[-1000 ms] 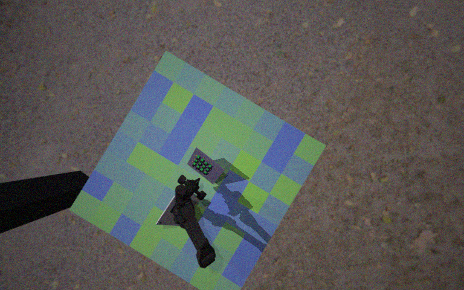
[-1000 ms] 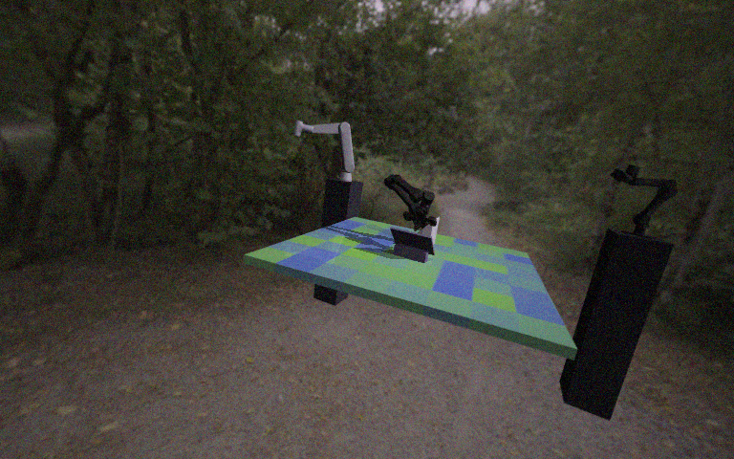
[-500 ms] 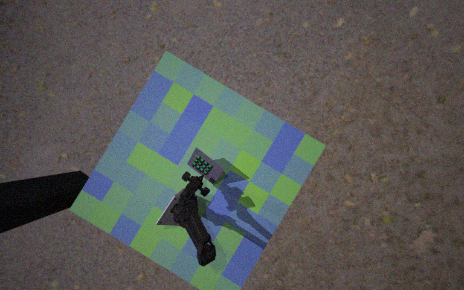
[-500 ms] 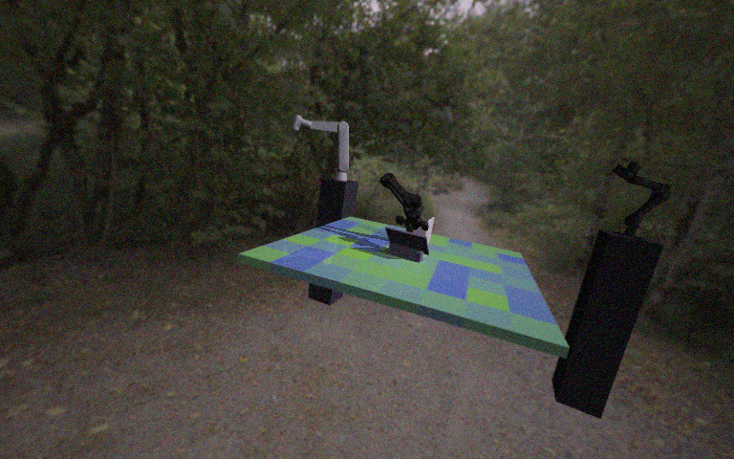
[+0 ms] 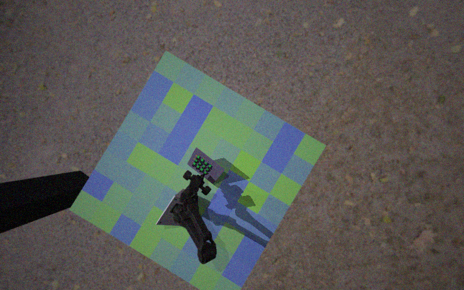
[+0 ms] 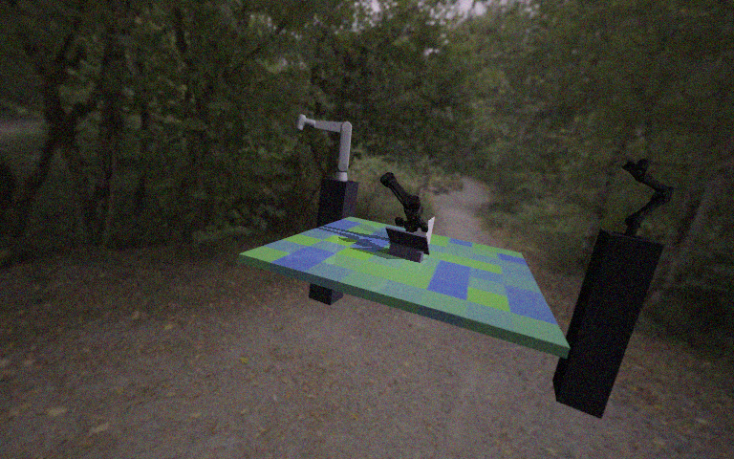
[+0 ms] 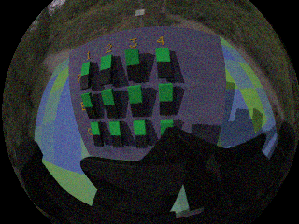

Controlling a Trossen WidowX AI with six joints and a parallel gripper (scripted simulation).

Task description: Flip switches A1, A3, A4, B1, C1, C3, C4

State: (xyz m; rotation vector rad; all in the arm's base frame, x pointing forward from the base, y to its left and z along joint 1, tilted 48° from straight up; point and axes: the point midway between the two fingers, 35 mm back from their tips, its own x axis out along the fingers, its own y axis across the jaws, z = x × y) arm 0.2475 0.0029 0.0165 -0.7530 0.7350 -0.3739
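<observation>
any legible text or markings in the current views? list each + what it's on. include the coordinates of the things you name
"1", "2", "3", "4": orange numbers along the far edge of the switch grid on the dark purple-grey panel point(image 5: 219, 168) point(image 7: 203, 79), wrist view.
"A", "B", "C": row letters left of the green-topped switches point(image 7: 135, 94); too blurred or partly covered to read firmly there, each only an orange smudge.
No brand or other label readable on the black robot arm point(image 5: 194, 215) point(image 6: 401, 195).
</observation>
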